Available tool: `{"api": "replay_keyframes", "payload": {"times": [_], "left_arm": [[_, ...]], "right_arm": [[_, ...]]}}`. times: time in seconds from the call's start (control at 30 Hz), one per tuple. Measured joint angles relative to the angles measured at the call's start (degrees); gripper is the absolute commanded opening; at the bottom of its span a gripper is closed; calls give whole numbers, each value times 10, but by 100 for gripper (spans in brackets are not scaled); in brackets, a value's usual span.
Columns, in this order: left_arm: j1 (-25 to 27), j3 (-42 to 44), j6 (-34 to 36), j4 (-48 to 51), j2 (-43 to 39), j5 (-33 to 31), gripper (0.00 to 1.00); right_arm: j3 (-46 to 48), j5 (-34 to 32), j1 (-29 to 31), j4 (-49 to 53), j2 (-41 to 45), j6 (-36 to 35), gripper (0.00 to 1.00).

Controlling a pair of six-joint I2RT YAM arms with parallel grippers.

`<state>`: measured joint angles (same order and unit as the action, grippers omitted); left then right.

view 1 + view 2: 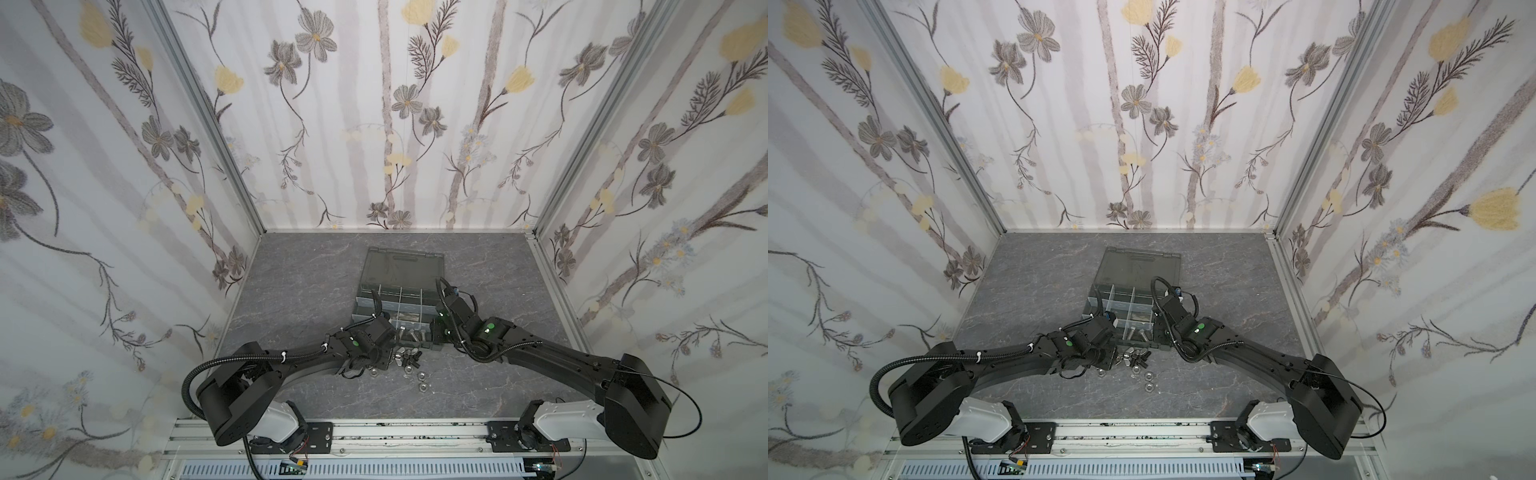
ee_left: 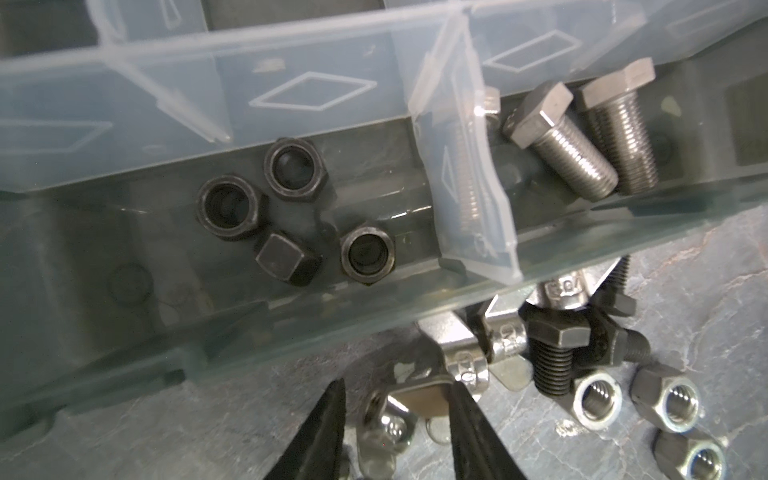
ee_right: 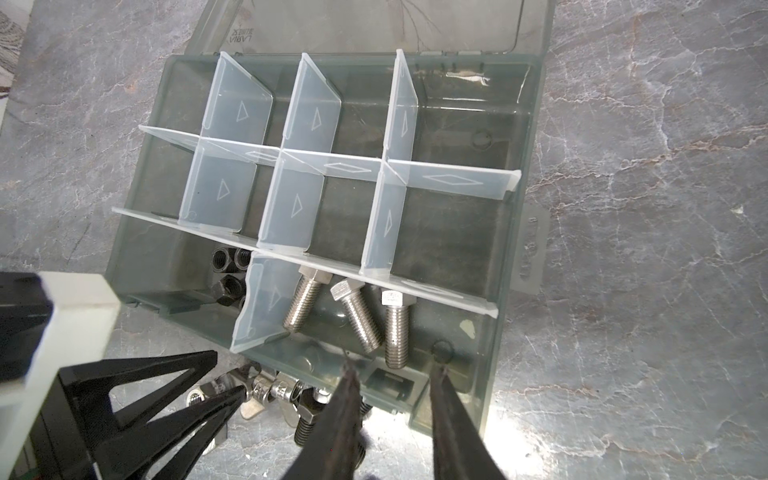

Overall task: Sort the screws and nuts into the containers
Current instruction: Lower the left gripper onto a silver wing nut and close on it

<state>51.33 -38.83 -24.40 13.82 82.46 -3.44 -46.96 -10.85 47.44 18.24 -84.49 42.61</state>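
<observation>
The dark grey organiser case (image 3: pixel 515 257) lies open, and pale dividers split it into containers. Three silver screws (image 3: pixel 357 316) lie in a front compartment. Several black nuts (image 2: pixel 270 208) fill the compartment beside it. Loose parts lie on the table just before the case: silver wing nuts (image 2: pixel 469 361), black screws (image 2: pixel 552 353) and silver hex nuts (image 2: pixel 598 399). My left gripper (image 2: pixel 397 384) sits low over this pile (image 1: pixel 409 359), open over a silver wing nut (image 2: pixel 419 401). My right gripper (image 3: pixel 392 363) hovers open over the case's front edge, holding nothing.
The case's smoky lid (image 1: pixel 399 266) lies flat behind it. Flowered walls enclose the grey marbled table (image 1: pixel 299 299) on three sides. Both arms meet close together at the case's front, the left gripper (image 1: pixel 392 355) and right gripper (image 1: pixel 434 332) a short gap apart.
</observation>
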Motion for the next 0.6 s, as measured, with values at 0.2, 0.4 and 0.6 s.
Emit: {"api": "replay_keyframes", "payload": {"times": [0.2,0.4,0.6], "left_arm": [[1,1,0,-2,13,0,41],[3,8,0,2,15,0,39],[6,15,-3,0,15,-5,35]], "right_arm": [[7,0,0,0,5,4,31],[13,0,0,0,12,5,31],[17,0,0,-2,13,9,31]]}}
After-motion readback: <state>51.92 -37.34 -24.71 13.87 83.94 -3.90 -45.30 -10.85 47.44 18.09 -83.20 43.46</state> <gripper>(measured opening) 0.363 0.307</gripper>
